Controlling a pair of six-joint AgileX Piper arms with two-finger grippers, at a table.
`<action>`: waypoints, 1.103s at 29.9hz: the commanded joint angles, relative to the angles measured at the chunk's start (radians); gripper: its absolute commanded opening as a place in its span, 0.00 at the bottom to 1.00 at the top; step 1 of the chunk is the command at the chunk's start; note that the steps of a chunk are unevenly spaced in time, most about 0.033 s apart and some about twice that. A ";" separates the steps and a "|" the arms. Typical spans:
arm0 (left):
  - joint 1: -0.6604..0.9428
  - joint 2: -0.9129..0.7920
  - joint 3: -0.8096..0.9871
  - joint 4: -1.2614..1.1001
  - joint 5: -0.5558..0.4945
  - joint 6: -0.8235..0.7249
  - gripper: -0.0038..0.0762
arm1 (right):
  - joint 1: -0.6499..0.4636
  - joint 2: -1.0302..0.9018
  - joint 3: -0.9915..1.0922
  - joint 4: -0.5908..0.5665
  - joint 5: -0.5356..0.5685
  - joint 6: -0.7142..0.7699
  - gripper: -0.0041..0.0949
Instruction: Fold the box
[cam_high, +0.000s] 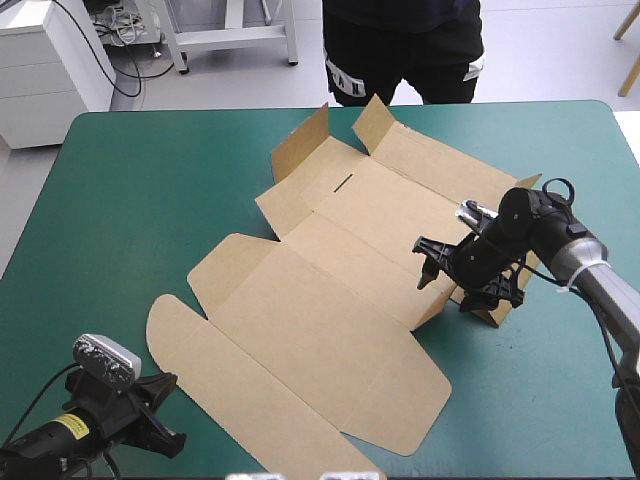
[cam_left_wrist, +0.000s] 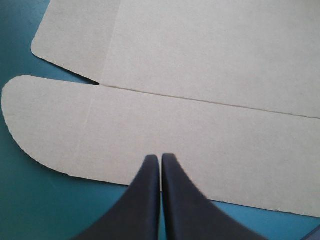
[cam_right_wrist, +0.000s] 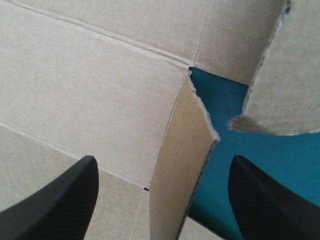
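Jaws of the right gripper are held apart astride a raised wall of the box, spread on the table; those of the left gripper are pressed together over its near flap. Most folding is judged undone.

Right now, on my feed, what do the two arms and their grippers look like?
The left gripper and the right gripper each have two broad black fingers shaped like curved fins. The left arm is black with a yellow label near the wrist. The right arm has a black wrist joint and a silver-grey forearm tube.
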 joint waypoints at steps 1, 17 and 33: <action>0.002 0.009 -0.024 -0.028 -0.050 -0.004 0.04 | -0.001 -0.033 -0.022 0.018 0.003 -0.020 0.72; 0.002 0.009 -0.024 -0.028 -0.050 -0.004 0.04 | -0.001 -0.033 -0.022 -0.001 0.062 0.067 0.16; 0.002 0.009 -0.024 -0.028 -0.049 -0.004 0.04 | -0.001 -0.033 -0.022 -0.001 0.060 0.054 0.02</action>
